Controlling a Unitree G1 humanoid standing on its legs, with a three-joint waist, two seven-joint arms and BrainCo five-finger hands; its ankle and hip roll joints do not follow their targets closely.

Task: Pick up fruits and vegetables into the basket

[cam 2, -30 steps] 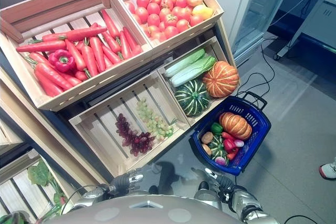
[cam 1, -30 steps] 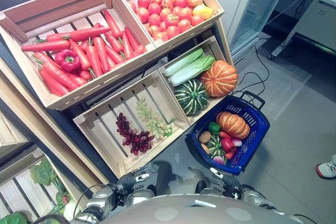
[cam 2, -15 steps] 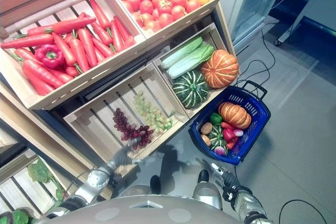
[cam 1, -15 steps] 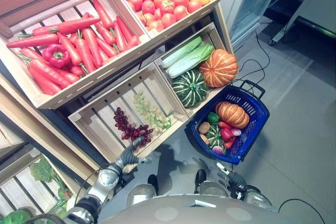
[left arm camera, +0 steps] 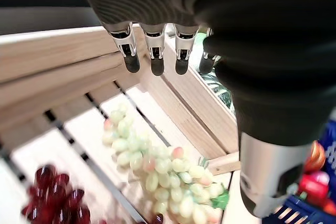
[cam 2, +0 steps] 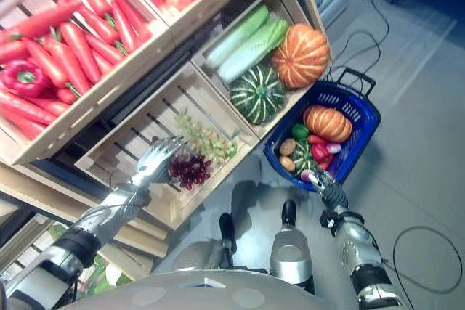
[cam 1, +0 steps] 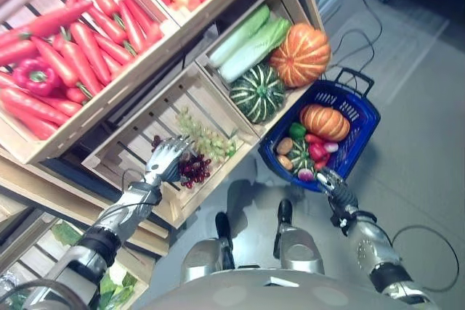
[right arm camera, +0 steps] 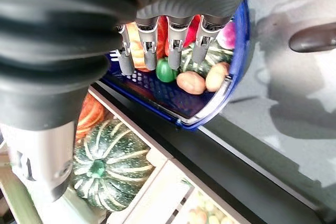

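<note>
Fingers [left arm camera: 152,51] of left hand [cam 1: 166,161] straight, holding nothing, over grapes: green bunch [left arm camera: 157,169], red bunch [cam 1: 192,168] in lower crate [cam 1: 138,132] near its front edge. Lower, curl round one bunch's stem. Right hand [cam 1: 328,181] relaxed, empty, at blue basket [cam 1: 363,117] rim.

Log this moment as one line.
left hand: open, over grapes crate | right hand: open, by basket rim | basket: holds produce

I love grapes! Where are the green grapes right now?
The green grapes lie in the lower wooden crate, just right of the purple grapes and beside the left hand.
</note>
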